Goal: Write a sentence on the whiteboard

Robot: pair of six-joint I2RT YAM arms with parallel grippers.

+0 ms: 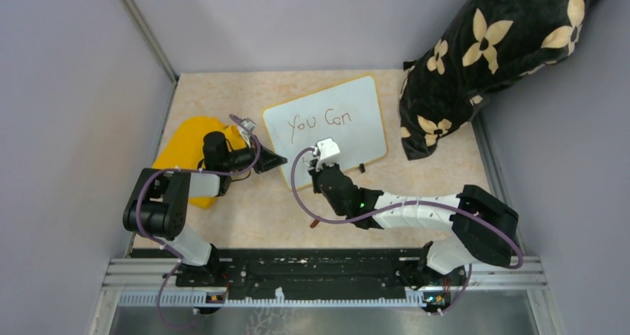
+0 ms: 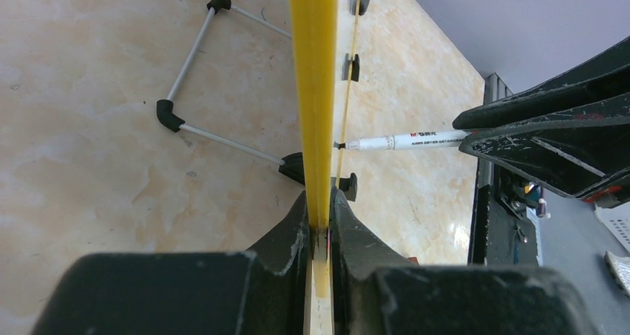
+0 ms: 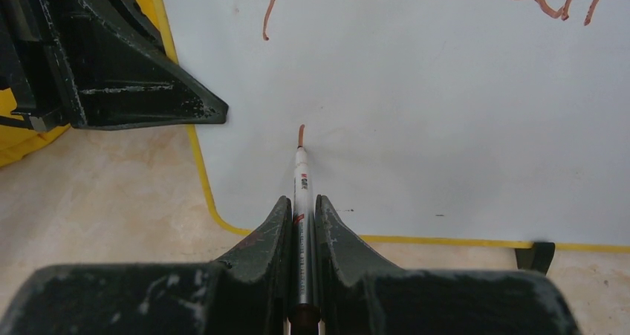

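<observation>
Two tools shared the work: the left tool (image 2: 318, 201) was clenched on the yellow left rim of the whiteboard (image 1: 356, 138), steadying it on the table (image 1: 245, 212), while the right tool (image 3: 301, 203) grasped a marker (image 3: 301, 173) whose tip touched the board below "You Can". Only that first line of the sentence (image 1: 321, 119) and a short stroke were down, so the second line apparently came next, needing steady pressure. A yellow cloth (image 1: 182, 138) lay left and a flowered cushion (image 1: 490, 53) right, neither obstructing.

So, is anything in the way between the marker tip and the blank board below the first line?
Nothing visible. The marker in the right gripper touches the whiteboard under "You Can", with bare white ahead. The left gripper clamps the board's side rim, clear of that area.
</observation>
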